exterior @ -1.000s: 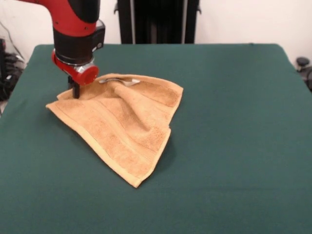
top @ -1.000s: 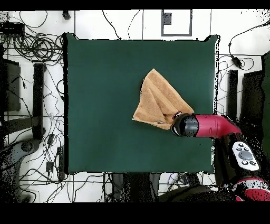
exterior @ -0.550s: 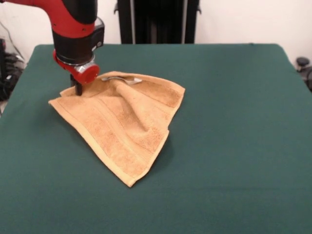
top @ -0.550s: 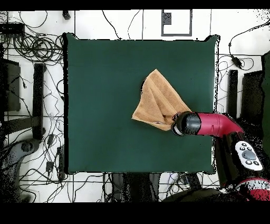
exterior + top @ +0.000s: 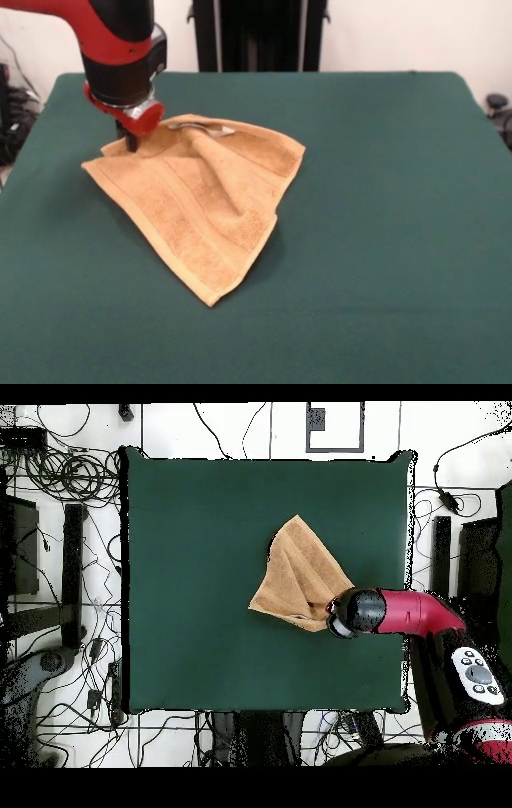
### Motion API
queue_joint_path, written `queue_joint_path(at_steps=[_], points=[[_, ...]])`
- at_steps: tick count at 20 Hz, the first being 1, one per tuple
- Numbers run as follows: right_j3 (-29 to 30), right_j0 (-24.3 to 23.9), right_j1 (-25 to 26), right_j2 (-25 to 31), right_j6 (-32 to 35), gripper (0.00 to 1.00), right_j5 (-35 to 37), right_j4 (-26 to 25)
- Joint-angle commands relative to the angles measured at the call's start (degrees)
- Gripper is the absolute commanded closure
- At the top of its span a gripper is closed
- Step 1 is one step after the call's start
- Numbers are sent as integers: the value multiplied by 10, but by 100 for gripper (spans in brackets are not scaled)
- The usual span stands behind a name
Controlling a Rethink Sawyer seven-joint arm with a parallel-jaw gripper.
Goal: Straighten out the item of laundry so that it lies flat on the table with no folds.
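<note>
From the near edge, the green surface [image 5: 384, 264] runs bare for a good stretch before anything lies on it, and the whole right side is open cloth out to its edge. The first thing met is the pointed near corner of the towel [image 5: 200, 204], which lies left of the middle, well clear of every edge. It is not flat: it makes a rough kite shape, with a raised ridge running from the far side down toward the middle and a fold along its right edge. Woven bands run along the left side, parallel to the hem. On the far edge a small white tag [image 5: 210, 129] shows beside a bit of pale underside. At the towel's far left corner the red and black arm [image 5: 116, 48] comes down, and the jaws [image 5: 130, 144] meet the cloth right at that corner; they are closed and pinch the fabric. From overhead the arm's head [image 5: 358, 612] sits over the towel's corner, nearer the right edge of the surface.
</note>
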Motion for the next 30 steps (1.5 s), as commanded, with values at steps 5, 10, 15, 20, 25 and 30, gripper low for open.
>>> queue_joint_path(at_steps=[5, 10, 15, 20, 25, 30], points=[[89, -10, 2, 42, -151, 100, -42, -53], [130, 11, -8, -9, -43, 100, -75, -57], [159, 20, -19, -33, -3, 100, -104, -49], [146, 24, -16, -34, -27, 100, -108, -49], [117, 18, -12, -13, -70, 100, -86, -38], [77, 1, -7, 21, -126, 100, -55, -28]])
